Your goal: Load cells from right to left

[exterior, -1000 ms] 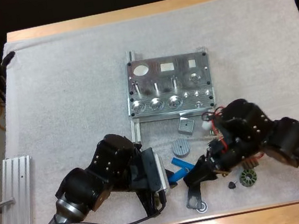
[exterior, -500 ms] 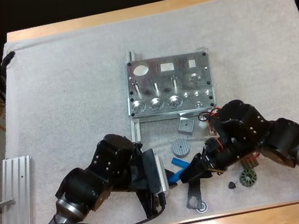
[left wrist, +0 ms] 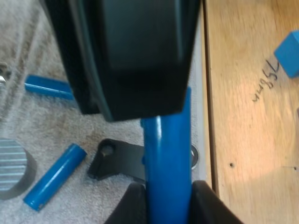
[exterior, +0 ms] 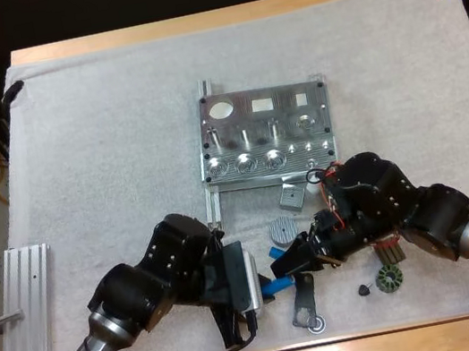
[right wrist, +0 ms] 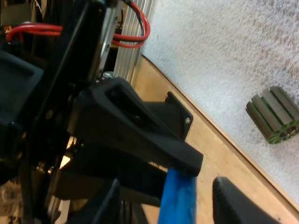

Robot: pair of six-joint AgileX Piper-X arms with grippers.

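Bright, even light from above washes the white mat (exterior: pixel 102 144). The shadows under the arms, on the near side of the metal fixture (exterior: pixel 267 142), are soft. The fixture's near row of holes glints. Beyond the fixture, past the desk (exterior: pixel 216 17), all is dark. A pale highlight runs along the blue piece (left wrist: pixel 166 168).

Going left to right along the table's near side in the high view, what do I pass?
Metal rail → left gripper with cell → black bracket → small dark part → ribbed ring
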